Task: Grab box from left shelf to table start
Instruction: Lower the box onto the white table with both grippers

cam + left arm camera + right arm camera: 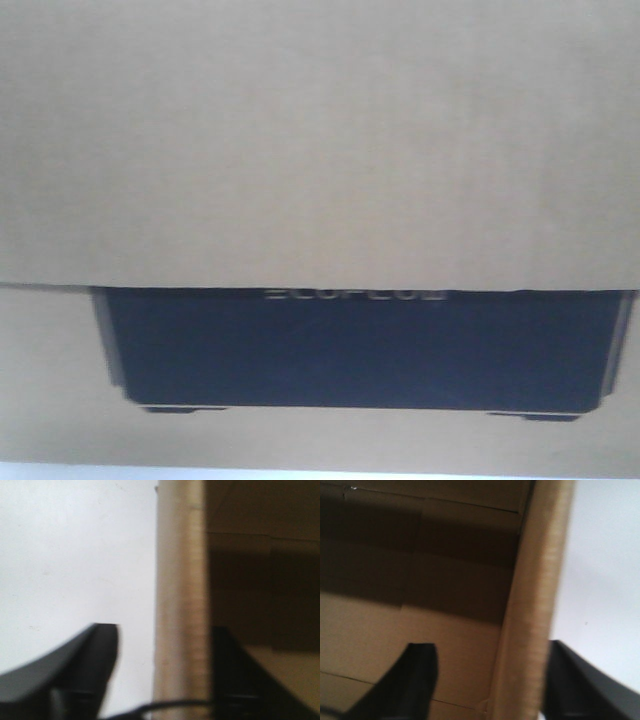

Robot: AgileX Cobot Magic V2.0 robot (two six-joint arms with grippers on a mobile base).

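The box (320, 140) fills nearly the whole front view, so close that nothing behind it can be seen. Its plain brown flap overlaps the upper half, and below the flap's edge sits the black printed rectangle (360, 350) with faint, blurred lettering along its top. Under the box, at the very bottom of that view, a thin pale strip of the table (320, 474) shows; whether the box rests on it or hangs just above it I cannot tell.

From the left wrist view, the box's wall edge (181, 605) runs upright through the middle of the picture, its corrugated rim showing. The left gripper (167, 670) straddles this wall: one dark finger (85, 670) stands outside the box over the white surface (75, 555), the other is inside, in shadow against the cardboard. The jaws are spread on either side of the wall; whether they actually pinch it is too blurred to tell.

The right wrist view mirrors this. The opposite wall edge (532, 605) rises between the fingers of the right gripper (492, 680), one finger (405, 685) inside the box over the brown inner floor and folded flaps, the other outside against the pale background. Here too the jaws stand apart around the wall, contact unclear.

The cardboard itself blocks most of every view.
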